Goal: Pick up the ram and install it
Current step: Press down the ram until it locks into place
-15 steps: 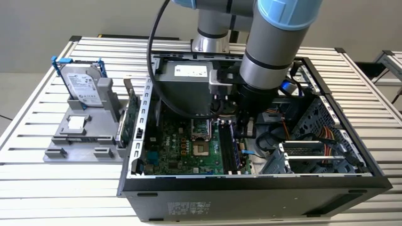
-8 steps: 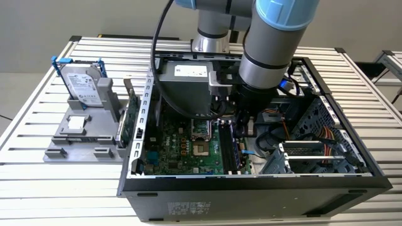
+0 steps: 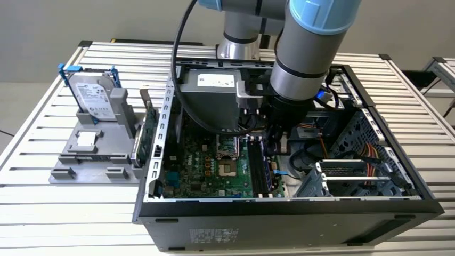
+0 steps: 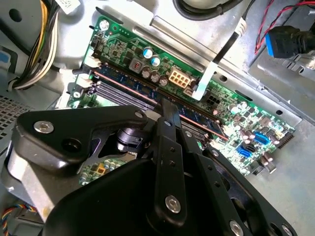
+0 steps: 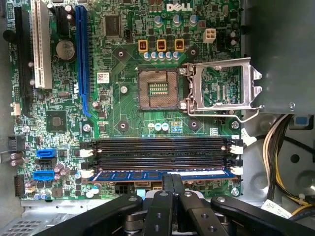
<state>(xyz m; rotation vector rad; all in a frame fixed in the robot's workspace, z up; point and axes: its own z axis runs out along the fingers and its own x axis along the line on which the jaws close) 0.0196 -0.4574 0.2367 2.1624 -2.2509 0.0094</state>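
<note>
gripper (image 5: 172,184) is reaching down inside the open case (image 3: 398,210), its jaws sitting pressed together right over the ram (image 5: 162,174). ram is lying lengthwise in the slot just under the fingertips, touching them, blue with white clips at both ends. three bare slots (image 5: 160,152) are lying just beyond the jaws, then the cpu socket (image 5: 157,89). hard drive (image 3: 92,95) is standing well apart outside the case.
</note>
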